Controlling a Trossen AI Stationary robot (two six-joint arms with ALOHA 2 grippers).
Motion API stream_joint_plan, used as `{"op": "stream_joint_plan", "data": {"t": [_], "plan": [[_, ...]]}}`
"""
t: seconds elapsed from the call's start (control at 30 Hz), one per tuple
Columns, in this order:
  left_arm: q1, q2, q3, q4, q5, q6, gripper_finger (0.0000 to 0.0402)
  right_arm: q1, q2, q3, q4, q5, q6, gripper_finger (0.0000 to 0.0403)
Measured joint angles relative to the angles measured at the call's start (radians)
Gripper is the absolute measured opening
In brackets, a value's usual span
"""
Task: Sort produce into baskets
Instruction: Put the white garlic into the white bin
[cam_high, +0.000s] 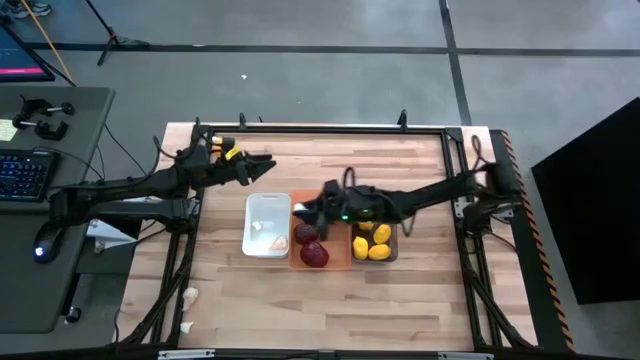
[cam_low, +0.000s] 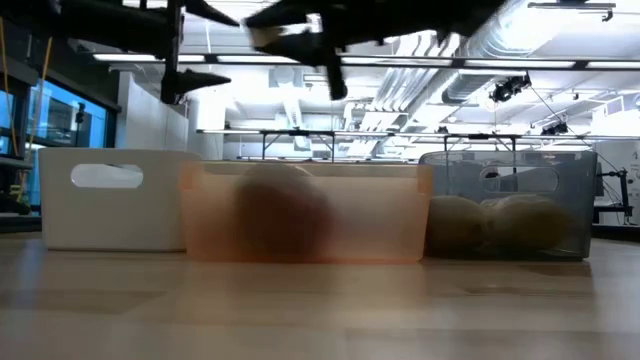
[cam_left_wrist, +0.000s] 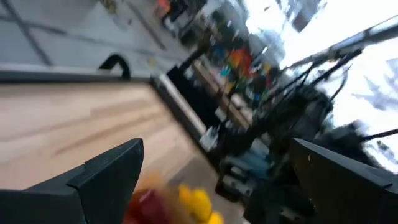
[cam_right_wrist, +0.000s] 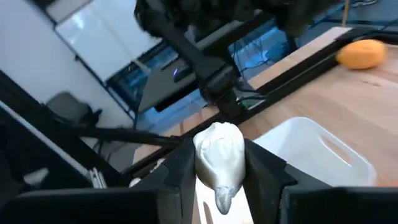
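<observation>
Garlic bulb (cam_right_wrist: 219, 155) clamped in right hand (cam_right_wrist: 217, 177) (above orange basket) | left hand (cam_high: 262, 166) spread, raised

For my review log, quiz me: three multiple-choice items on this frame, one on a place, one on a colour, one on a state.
1. Where are the yellow lemons?
A. white bin
B. orange bin
C. grey bin

2. What colour is the middle bin?
A. orange
B. blue
C. green

3. What is between the right gripper fingers?
A. nothing
B. a garlic bulb
C. a lemon

Answers: 1 C, high view shows them in the grey bin at the row's right end. 2 A, it sits between the white bin and the grey one. 3 B, right wrist view shows a garlic bulb between the fingers.
</observation>
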Motion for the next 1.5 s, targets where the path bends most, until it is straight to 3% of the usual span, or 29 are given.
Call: {"op": "stream_joint_plan", "data": {"t": [0.17, 0.4, 0.67, 0.87, 1.03, 1.27, 1.5], "plan": [[0.0, -0.054, 0.001, -0.211, 0.058, -0.008, 0.039, 0.0, 0.122, 0.181, -0.148, -0.077, -0.065, 0.0106], [-0.039, -0.114, 0.109, -0.745, 0.06, 0.013, 0.039, -0.014, 0.245, 0.363, -0.378, -0.08, -0.091, 0.0108], [-0.158, -0.111, 0.245, -0.994, 0.008, 0.028, 0.039, -0.081, 0.318, 0.479, -0.499, -0.163, -0.087, 0.0117], [-0.257, -0.057, 0.328, -1.2, -0.07, 0.001, 0.039, -0.135, 0.318, 0.522, -0.577, -0.218, -0.088, 0.0196], [-0.326, 0.01, 0.356, -1.22, -0.07, -0.013, 0.039, -0.151, 0.317, 0.549, -0.586, -0.227, -0.125, 0.0266], [-0.483, 0.159, 0.387, -1.282, 0.059, -0.149, 0.039, -0.186, 0.269, 0.574, -0.762, -0.239, -0.275, 0.0291], [-0.779, 0.389, 0.438, -1.465, 0.267, -0.387, 0.039, -0.252, 0.194, 0.574, -1.044, -0.18, -0.429, 0.0291]]}}
